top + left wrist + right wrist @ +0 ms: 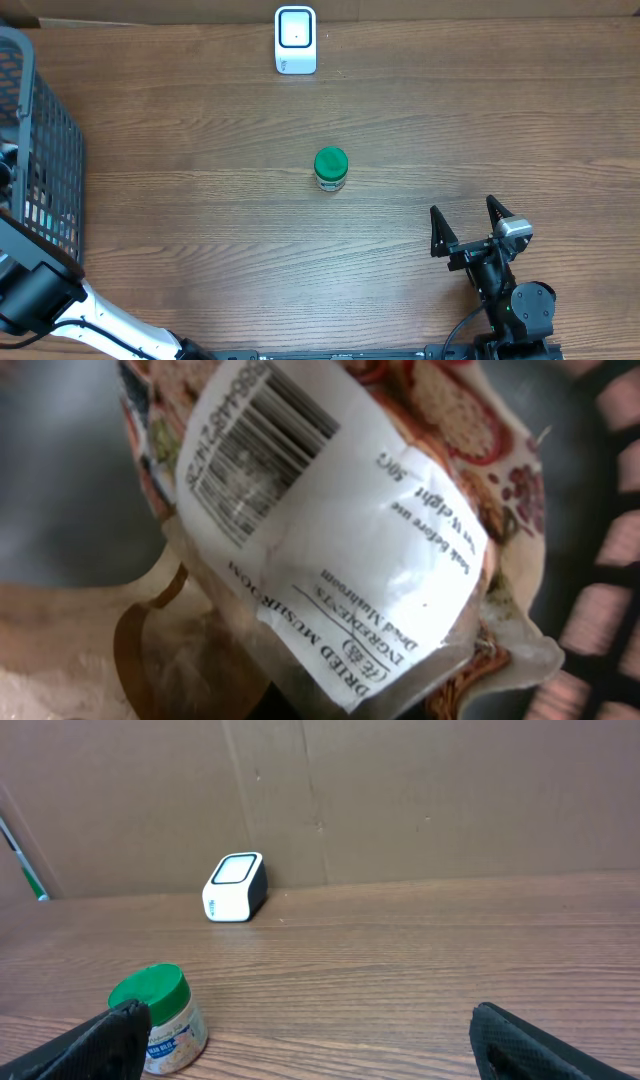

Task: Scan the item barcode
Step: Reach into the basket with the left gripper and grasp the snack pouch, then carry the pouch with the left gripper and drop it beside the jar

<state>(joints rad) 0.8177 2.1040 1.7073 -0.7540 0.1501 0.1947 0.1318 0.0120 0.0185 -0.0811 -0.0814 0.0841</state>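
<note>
Your left arm (40,290) reached in from the near left corner and down into the black mesh basket (50,150) at the desk's (200,230) left edge. The left hand itself was hidden from above by the basket wall, and its own camera showed none of its fingers. It was clenched, with a packet between the fingers.

That wrist camera was filled by the packet (500,480) the left hand was lifting from the basket – a printed bag with a white label (370,560) reading "dried mushroom". The barcode (255,445) sat at the label's upper left, tilted and slightly blurred. The basket's mesh showed at the right of that view.

Your right hand (462,206) sat at the near right of the desk – released, fingers spread wide, nothing between them. It faced the far side.

The white scanner (295,40) stood at the far edge, near the middle. A small jar with a green lid (331,168) stood upright mid-desk, between the scanner and the right hand, well apart from both.
</note>
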